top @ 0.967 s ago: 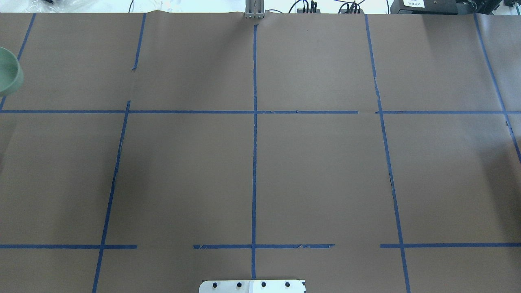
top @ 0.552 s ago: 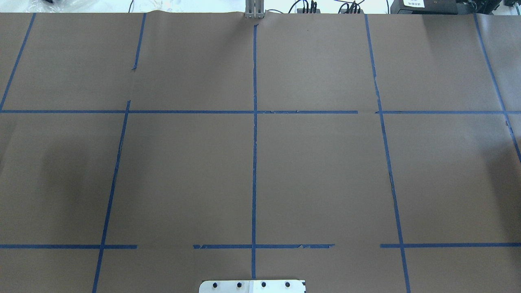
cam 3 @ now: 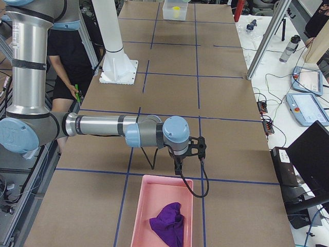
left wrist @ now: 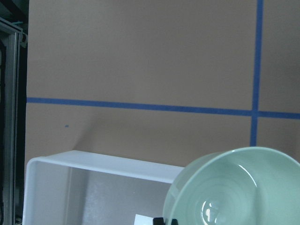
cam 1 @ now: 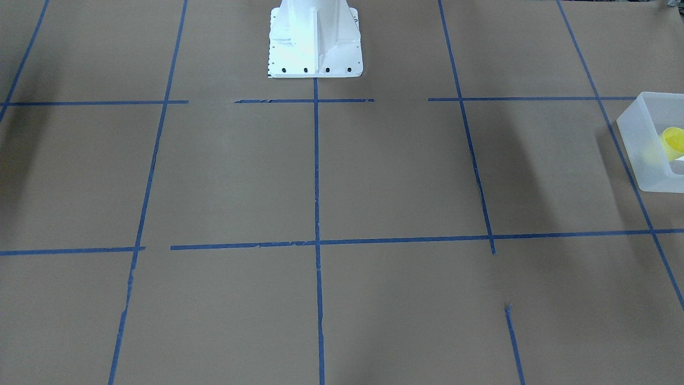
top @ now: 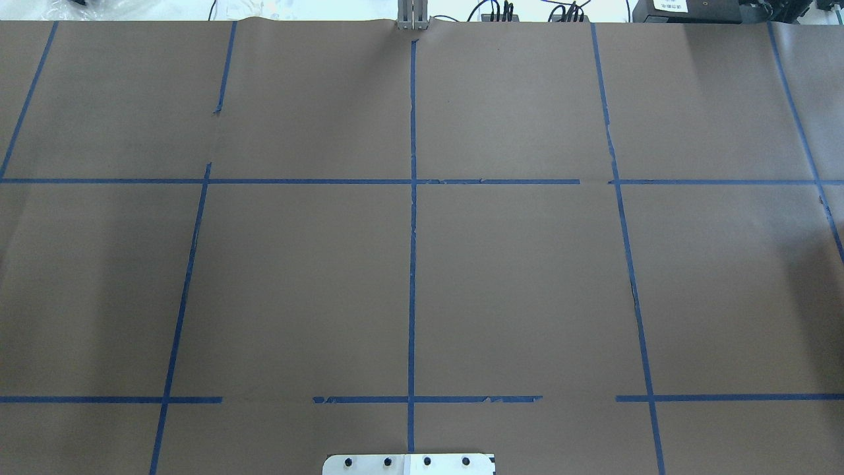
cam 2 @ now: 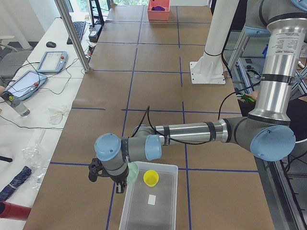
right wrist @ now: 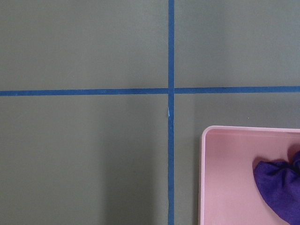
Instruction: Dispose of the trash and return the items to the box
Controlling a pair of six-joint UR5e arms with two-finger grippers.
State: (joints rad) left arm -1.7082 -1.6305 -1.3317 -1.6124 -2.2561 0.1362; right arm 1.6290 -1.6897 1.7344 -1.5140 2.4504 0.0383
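Observation:
My left gripper [cam 2: 121,184] is shut on the rim of the round mint-green bowl [cam 2: 132,173] and holds it tilted above the far left corner of the translucent white box [cam 2: 165,211]. In the left wrist view the bowl [left wrist: 234,190] hangs over the box's rim [left wrist: 98,161], and only the fingertips [left wrist: 159,221] show. The pale yellow cup [cam 2: 151,178] lies inside the box; it also shows in the front-facing view [cam 1: 672,141]. My right gripper [cam 3: 178,165] hangs over the table near a pink tray; I cannot tell whether it is open or shut.
A pink tray [cam 3: 141,216] holding a purple cloth [cam 3: 168,224] sits at the table's right end, also in the right wrist view [right wrist: 225,173]. The white robot base [cam 1: 314,40] stands at the middle. Blue tape lines cross the brown paper. A person stands behind the robot.
A second ago the bowl showed at the left edge of the overhead view; it has since moved out of that view to the left.

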